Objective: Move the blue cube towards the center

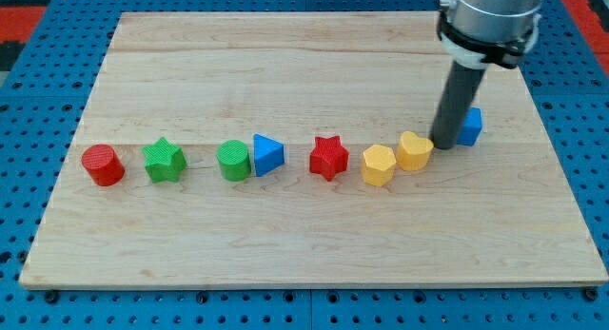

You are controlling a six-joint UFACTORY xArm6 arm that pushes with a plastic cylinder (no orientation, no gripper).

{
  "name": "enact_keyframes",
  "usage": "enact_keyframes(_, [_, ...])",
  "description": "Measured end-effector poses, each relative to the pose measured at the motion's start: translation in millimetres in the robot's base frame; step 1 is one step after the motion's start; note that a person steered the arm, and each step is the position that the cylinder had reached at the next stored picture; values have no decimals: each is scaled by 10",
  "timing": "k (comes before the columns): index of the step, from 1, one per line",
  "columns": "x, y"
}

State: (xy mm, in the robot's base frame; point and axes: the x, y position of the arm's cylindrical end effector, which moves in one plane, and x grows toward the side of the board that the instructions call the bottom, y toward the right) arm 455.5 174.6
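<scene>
The rod hides only the left edge of the blue cube (pixel 471 126): most of it shows, at the view's right of the rod, so whether the two touch cannot be told. My tip (pixel 444 144) sits just right of the yellow heart block (pixel 414 150); whether it touches that block is unclear too. The arm's upper body (pixel 490 16) is cut off by the view's top edge. The table (pixel 314 263) shows whole, but the blue perforated surface (pixel 19 130) around it runs past every edge of the view.
</scene>
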Motion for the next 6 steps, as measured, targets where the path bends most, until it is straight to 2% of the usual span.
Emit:
enact_keyframes(2, [-403,666])
enact_keyframes(3, [-715,674])
enact_keyframes(4, [-1027,148])
enact_keyframes(5, [-975,-715])
enact_keyframes(6, [-672,-241])
